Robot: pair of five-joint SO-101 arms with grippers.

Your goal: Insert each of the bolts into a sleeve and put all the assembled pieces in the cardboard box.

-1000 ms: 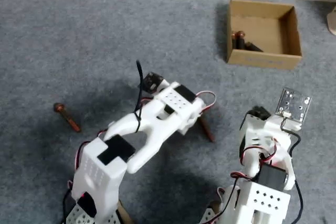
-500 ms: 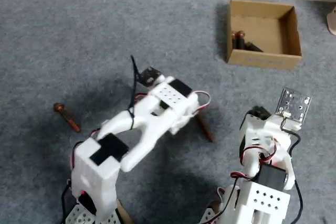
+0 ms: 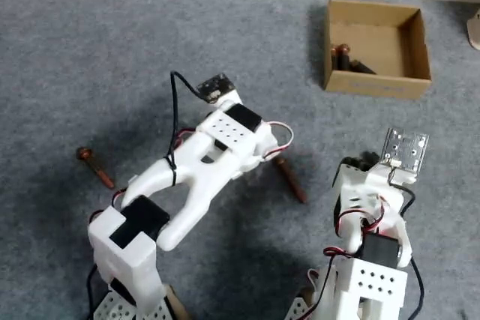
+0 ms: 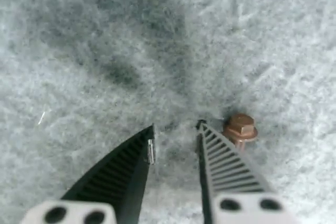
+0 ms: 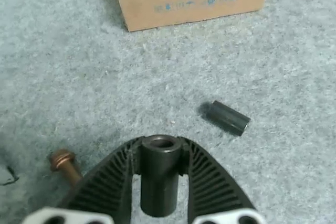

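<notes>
Currently the left end effector point(image 4: 176, 136) hangs low over the grey bench point(image 3: 112, 58) near its middle, its jaws parted by a moderate gap and gripping nothing. One bolt point(image 4: 240, 128) lies just outside that gap, its copper-coloured hex head close against the outer side of one finger point(image 4: 226, 171); whether the two touch, I cannot tell. In the high view its shank runs slantwise out from under the left arm. A second bolt point(image 3: 95, 166) lies well apart from it, towards the left side of the bench.

The right end effector point(image 5: 159, 148) is closed around a black sleeve point(image 5: 159, 182), which stands upright between the fingertips with its open bore facing up. A loose sleeve point(image 5: 227, 117) rests on its side on the bench, between this end effector and the cardboard box point(image 3: 375, 84). The box sits at the far right of the bench, and assembled pieces point(image 3: 343, 58) rest inside it near its left wall.
</notes>
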